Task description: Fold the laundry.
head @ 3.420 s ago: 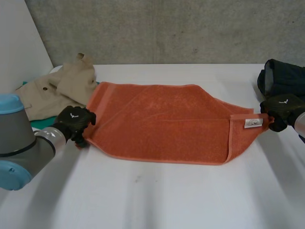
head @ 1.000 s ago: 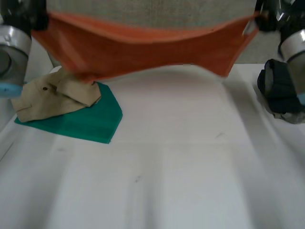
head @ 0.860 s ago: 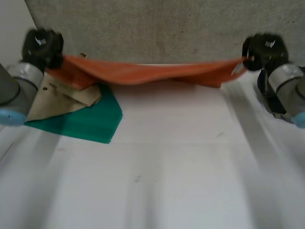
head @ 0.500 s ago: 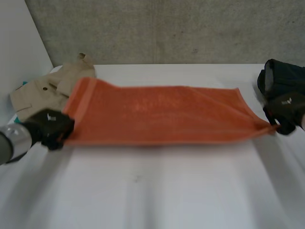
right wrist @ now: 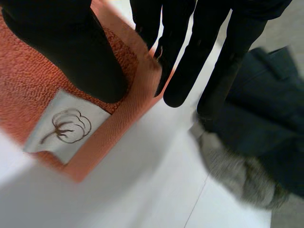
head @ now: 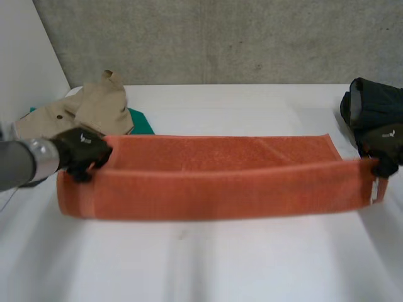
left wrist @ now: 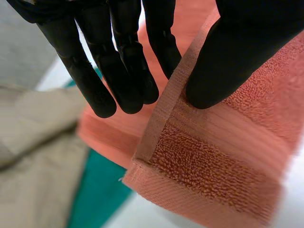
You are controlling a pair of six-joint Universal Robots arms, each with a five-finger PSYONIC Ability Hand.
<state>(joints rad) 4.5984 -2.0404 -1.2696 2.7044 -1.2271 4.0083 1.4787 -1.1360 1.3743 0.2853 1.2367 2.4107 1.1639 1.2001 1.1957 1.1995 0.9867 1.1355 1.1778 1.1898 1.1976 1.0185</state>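
Head view, folded orange towel [head: 214, 182] across the white table [head: 208, 264], concrete wall [head: 220, 38] behind, left robot hand [head: 80, 151] and right robot hand [head: 384, 146] pinching its ends, left wrist view, thumb and fingers [left wrist: 99, 71] clamping hem, right wrist view, thumb pinning labelled corner.

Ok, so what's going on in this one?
The robot is working on an orange towel. Its left hand pinches one end between thumb and fingers. Its right hand pinches the other end, close to the white label. The towel is stretched out between them across the white table. A beige garment on a green cloth lies beyond the left hand, and a dark garment lies beyond the right hand.
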